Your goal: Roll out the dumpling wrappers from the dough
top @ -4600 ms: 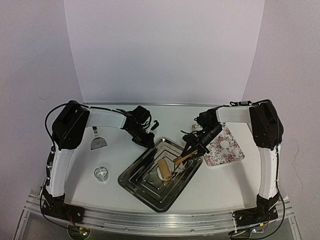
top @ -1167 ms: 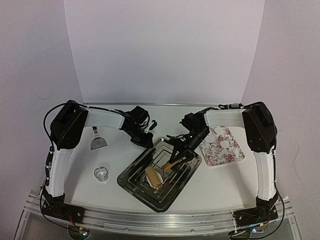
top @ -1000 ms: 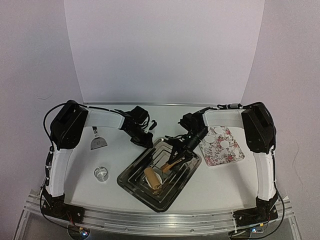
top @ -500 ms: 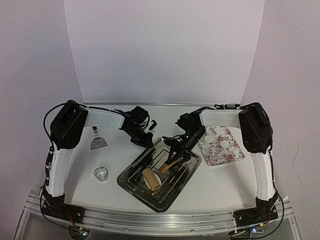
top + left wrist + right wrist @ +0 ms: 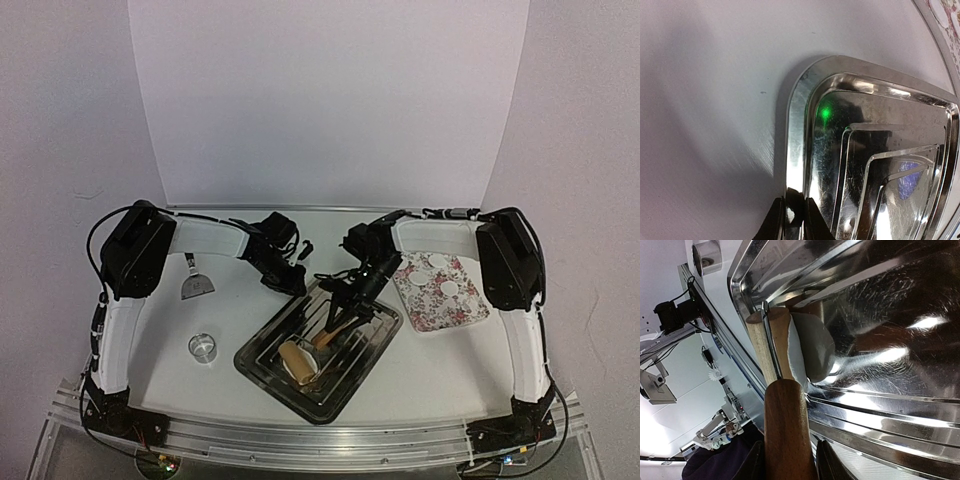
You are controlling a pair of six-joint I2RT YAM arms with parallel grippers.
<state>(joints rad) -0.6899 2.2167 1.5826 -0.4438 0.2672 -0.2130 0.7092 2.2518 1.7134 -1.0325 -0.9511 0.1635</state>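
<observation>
Gripping the rolling pin (image 5: 300, 361), the right gripper (image 5: 348, 303) sits near the dumpling wrappers (image 5: 450, 287) (left gripper (image 5: 793, 216) pinches the tray (image 5: 795, 150))

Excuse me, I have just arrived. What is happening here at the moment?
The left tool pinches the rim of the metal tray, apparently to steady it. The right tool grips the handle of a wooden rolling pin, whose roller lies against a lump of white dough inside the tray. A few dumpling wrappers lie on the floral board at the right. The clear ring cutter stands apart at the left.
</observation>
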